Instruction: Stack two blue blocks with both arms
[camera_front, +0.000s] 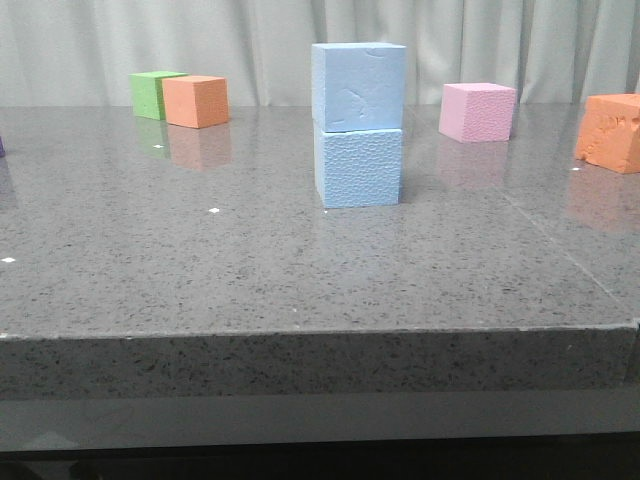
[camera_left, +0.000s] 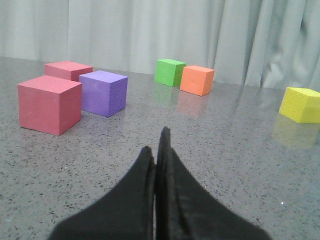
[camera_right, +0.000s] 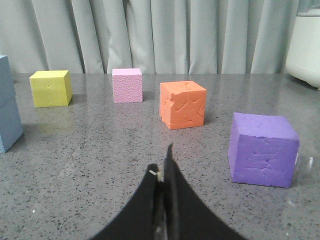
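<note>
Two blue blocks (camera_front: 358, 125) sit one on top of the other, mid table (camera_front: 300, 270), top one a tiny bit crooked but resting flat. So the stack looks done, I think. Nothing left but maybe pulling the arms away. Left claw (camera_left: 159, 150) is pinched shut w/ nothing in it, over bare table. Right claw (camera_right: 164, 170) is closed & empty too, off to the side of the stack, near an orange cube (camera_right: 183, 104) & purple cube (camera_right: 262, 149).
</note>
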